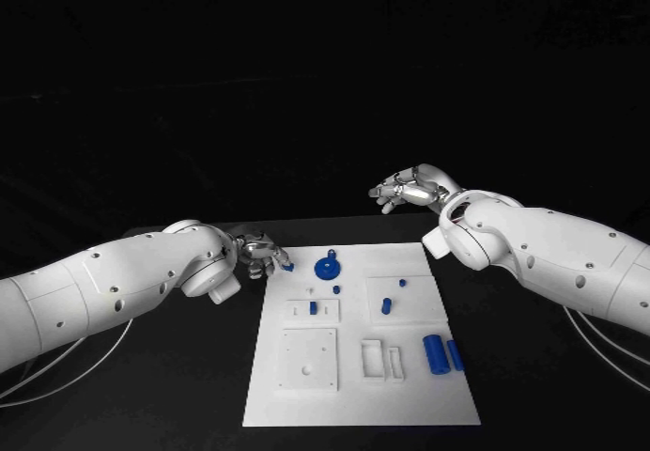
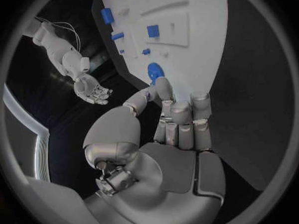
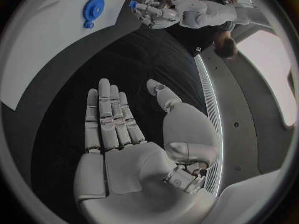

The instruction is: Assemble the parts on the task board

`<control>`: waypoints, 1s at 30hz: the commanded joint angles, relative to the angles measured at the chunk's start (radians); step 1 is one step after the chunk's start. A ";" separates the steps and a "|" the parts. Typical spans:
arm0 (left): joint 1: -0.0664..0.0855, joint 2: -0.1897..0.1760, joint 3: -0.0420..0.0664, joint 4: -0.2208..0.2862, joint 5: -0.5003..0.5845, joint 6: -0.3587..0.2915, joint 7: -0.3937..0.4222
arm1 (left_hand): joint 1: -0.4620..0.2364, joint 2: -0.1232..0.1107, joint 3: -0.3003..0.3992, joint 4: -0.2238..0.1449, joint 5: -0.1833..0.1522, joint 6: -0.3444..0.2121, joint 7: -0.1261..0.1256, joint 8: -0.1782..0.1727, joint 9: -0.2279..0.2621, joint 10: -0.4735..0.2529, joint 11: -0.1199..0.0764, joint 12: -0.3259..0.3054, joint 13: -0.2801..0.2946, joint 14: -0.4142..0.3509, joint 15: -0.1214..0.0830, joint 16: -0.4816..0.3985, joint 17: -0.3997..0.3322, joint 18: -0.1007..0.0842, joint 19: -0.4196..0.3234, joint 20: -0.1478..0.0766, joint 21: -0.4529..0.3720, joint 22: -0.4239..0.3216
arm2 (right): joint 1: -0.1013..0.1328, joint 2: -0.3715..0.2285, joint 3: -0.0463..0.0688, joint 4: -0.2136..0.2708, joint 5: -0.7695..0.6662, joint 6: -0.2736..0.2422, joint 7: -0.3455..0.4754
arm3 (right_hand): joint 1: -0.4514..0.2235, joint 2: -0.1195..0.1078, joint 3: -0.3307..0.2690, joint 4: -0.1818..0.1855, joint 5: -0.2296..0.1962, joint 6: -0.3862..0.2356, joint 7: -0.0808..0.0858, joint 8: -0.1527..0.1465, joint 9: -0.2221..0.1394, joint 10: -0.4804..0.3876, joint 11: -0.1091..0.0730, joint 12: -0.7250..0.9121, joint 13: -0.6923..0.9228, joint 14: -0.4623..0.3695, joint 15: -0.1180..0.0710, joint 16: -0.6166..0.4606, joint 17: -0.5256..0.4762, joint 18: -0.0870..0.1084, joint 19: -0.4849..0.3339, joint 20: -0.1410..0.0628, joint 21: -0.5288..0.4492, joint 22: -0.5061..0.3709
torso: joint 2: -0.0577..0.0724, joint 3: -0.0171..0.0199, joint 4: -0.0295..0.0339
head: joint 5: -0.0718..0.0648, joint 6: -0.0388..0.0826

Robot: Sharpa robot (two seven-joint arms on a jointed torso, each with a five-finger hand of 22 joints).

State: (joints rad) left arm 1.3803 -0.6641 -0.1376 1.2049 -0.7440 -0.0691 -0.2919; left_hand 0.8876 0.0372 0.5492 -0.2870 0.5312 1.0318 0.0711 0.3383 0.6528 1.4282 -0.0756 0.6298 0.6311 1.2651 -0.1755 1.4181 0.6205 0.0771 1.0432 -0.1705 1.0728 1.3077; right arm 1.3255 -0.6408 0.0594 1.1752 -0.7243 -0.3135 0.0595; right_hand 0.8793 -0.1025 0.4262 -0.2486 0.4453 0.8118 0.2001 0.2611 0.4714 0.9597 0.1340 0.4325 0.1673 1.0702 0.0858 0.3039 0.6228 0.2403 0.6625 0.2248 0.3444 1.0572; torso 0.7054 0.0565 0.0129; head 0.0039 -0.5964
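Pinching hand: left hand [image 1: 257,254], at the far left corner of the task board [image 1: 407,395], fingertips closed on a small blue part [image 1: 287,267] (the grasp is best judged from the right wrist view, where the blue shows at a fingertip).
Held part: too small to tell its shape or long axis; hangs over the board's left edge, well clear of the surface.
Nearest target: blue gear [image 1: 328,269], lying flat on the board just beside the held part, on the side toward the robot's right, with a short blue stub on its far side.
Deciding relation: gear straight ahead of the left fingertips in the left wrist view, near but apart; likely calls for a short reach inward over the board.
Idle hand: right hand [image 1: 407,193], raised beyond the board's far edge, palm bare and fingers stretched out, grasping nothing; well apart from the gear and clearly the farther of the two.
Other stock: two blue cylinders [image 1: 435,353] lying side by side near the board's right edge, long axes running near to far; a few small blue pegs mid-board.
Support: black table [image 1: 162,395].
Stage, as judged: early, most parts not yet seated.
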 commanded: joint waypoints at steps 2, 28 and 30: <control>0.001 -0.028 -0.007 0.078 0.027 -0.127 -0.028 | 0.000 -0.014 0.000 -0.001 0.033 0.111 -0.048 0.050 0.018 0.015 -0.010 0.016 0.010 0.020 -0.018 0.015 0.010 0.017 0.017 -0.097 0.009 0.010 | -0.001 0.000 0.001 -0.006 0.006 0.004 0.005 | -0.009 -0.001 -0.006 0.000 -0.001 -0.007 0.003 0.002 -0.001 0.002 0.005 -0.004 -0.001 -0.001 0.007 -0.005 -0.002 0.008 -0.005 0.005 -0.005 0.000 | -0.004 -0.0011 0.0017 | 0.003 -0.002; -0.010 -0.073 -0.105 0.247 -0.063 -0.160 -0.064 | -0.018 -0.022 -0.001 0.002 0.077 0.151 -0.060 0.065 0.013 0.020 -0.020 0.070 0.039 0.029 -0.027 0.051 0.038 0.019 0.028 -0.103 0.023 0.010 | -0.007 0.002 0.000 -0.015 0.007 0.007 0.003 | -0.009 -0.001 -0.006 0.000 0.000 -0.007 0.003 0.003 -0.002 0.002 0.005 -0.003 -0.004 -0.001 0.007 -0.006 -0.002 0.009 -0.006 0.006 -0.005 0.000 | -0.010 -0.0002 0.0039 | 0.010 -0.019; -0.014 -0.068 -0.104 0.245 -0.074 -0.160 -0.064 | -0.019 -0.022 -0.001 0.002 0.076 0.152 -0.061 0.067 0.014 0.020 -0.021 0.073 0.041 0.030 -0.028 0.053 0.039 0.019 0.030 -0.103 0.025 0.011 | -0.008 0.002 0.000 -0.015 0.007 0.007 0.003 | -0.009 -0.001 -0.006 0.000 0.000 -0.007 0.003 0.003 -0.002 0.002 0.005 -0.003 -0.005 -0.001 0.007 -0.006 -0.002 0.009 -0.006 0.006 -0.005 0.000 | -0.009 -0.0002 0.0040 | 0.010 -0.019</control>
State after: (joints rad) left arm 1.3684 -0.7361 -0.2424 1.4498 -0.7694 -0.2368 -0.3523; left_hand 0.8665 0.0085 0.5450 -0.2881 0.6107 1.0578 0.0628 0.3691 0.6528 1.4454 -0.0930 0.7000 0.6708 1.2889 -0.1868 1.4651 0.6590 0.0846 1.0676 -0.1810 1.0920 1.3073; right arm 1.3184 -0.6388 0.0590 1.1593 -0.7199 -0.3125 0.0585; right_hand 0.8793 -0.1025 0.4262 -0.2487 0.4453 0.8118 0.2002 0.2611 0.4706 0.9597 0.1340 0.4325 0.1638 1.0702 0.0858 0.3039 0.6221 0.2403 0.6587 0.2286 0.3444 1.0573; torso 0.6947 0.0564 0.0170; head 0.0142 -0.6151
